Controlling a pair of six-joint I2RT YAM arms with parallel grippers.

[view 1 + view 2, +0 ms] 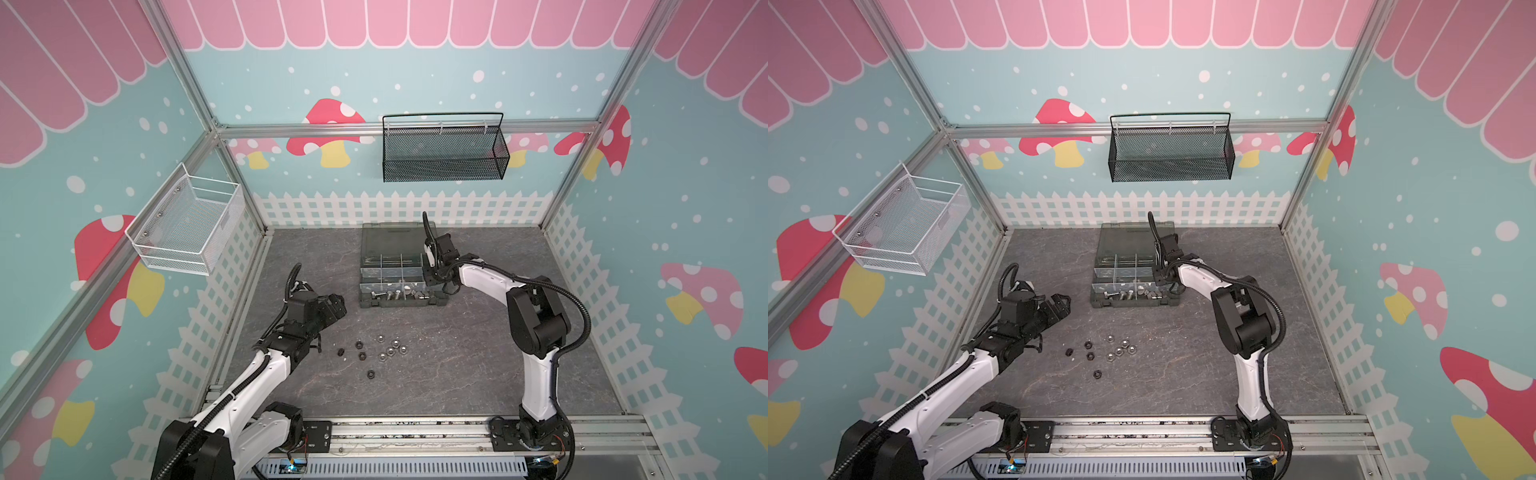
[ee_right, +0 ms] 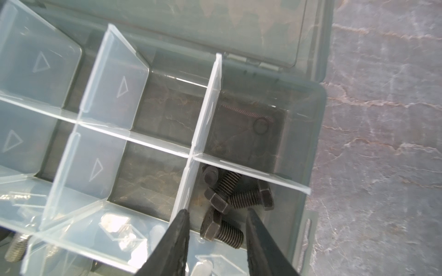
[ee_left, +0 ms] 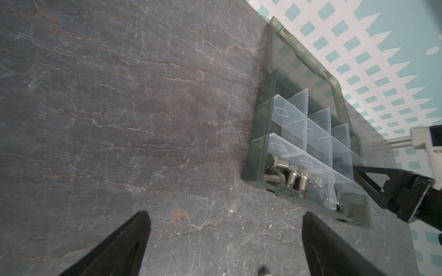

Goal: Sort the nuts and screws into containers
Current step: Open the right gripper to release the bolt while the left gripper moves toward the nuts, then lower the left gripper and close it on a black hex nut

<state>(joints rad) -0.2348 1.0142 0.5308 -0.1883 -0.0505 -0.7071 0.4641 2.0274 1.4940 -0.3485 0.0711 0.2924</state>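
1. The left gripper (image 1: 336, 306) hangs over the table (image 1: 457, 365), fingers spread wide.
2. The nuts (image 1: 390, 351), black and silver, lie loose on the table in the middle.
3. Behind them sits the organiser case (image 1: 399, 304), with silver screws (image 1: 388, 296) in its front row.
4. The right gripper (image 2: 217, 210) is over the case's right end. Its fingers are apart and not pinching. The black screws (image 2: 239, 198) lie in the middle-row box under it.

We see a dark grey plastic organiser case (image 1: 399, 304) with its smoky translucent lid (image 1: 390, 239) open behind it and clear dividers forming small compartments (image 2: 165, 114). Short black hex-head screws (image 2: 229, 198) lie jumbled in the middle row's right-end compartment. Shiny silver hex-head screws (image 3: 290, 178) lie in the front-left one. Black hex nuts (image 1: 361, 355) and silver hex nuts (image 1: 390, 351) lie loose on the grey table (image 1: 457, 374) in front of the case.
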